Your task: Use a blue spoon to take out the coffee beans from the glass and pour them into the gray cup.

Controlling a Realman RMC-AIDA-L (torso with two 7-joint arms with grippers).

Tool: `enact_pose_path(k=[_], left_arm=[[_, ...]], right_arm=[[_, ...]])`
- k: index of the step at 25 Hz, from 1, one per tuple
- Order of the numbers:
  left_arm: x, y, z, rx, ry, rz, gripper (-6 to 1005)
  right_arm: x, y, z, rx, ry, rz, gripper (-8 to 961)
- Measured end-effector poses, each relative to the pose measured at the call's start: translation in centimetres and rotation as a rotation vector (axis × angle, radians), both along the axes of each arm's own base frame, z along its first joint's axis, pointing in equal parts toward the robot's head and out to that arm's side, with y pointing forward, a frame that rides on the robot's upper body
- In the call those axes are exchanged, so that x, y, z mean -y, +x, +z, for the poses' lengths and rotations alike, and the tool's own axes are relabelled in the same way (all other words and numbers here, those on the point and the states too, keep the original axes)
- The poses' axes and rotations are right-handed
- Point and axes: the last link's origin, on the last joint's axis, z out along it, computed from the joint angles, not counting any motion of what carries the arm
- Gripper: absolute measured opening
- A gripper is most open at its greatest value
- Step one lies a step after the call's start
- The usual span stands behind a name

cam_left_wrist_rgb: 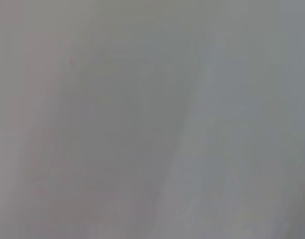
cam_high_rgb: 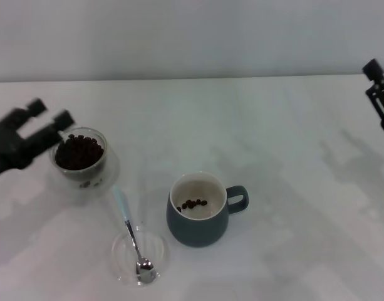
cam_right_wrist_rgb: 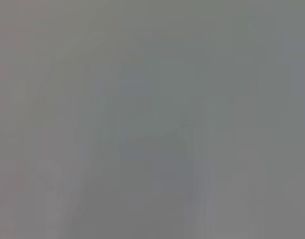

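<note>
The blue spoon (cam_high_rgb: 130, 233) lies on the white table (cam_high_rgb: 285, 163), its shiny metal bowl resting inside a shallow clear round dish (cam_high_rgb: 140, 257) near the front edge and its pale blue handle slanting up and away toward the glass (cam_high_rgb: 80, 158). The glass stands upright just beyond the handle's tip, on the robot's left side, and is filled nearly to the rim with dark coffee beans (cam_high_rgb: 79, 151). To the right of the spoon and dish, close beside them but not touching, sits the gray cup (cam_high_rgb: 199, 210), upright, its loop handle pointing right; a small cluster of beans lies on its cream-white bottom. The left gripper (cam_high_rgb: 49, 119) is just left of the glass, its two black fingers spread apart with a clear gap between them and holding nothing; whether a fingertip touches the glass cannot be told. The right gripper (cam_high_rgb: 379, 94) hangs at the far right edge, well apart from everything, and its fingers stand partly open. Both wrist views show only a featureless gray blur.
</note>
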Motion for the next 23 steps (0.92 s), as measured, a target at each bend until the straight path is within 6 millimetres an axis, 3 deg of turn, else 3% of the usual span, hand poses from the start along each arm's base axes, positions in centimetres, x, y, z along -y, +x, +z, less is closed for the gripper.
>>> enact_pose_path(k=[15, 23], left_arm=[[2.6, -6.0, 4.7, -0.040, 0.380, 0.198, 871], [3.0, -7.3, 5.0, -0.068, 0.418, 0.263, 871]], right_arm=[[-0.9, 0.4, -0.1, 0.013, -0.004, -0.043, 566], [-1.7, 0.0, -0.6, 0.021, -0.022, -0.050, 566]])
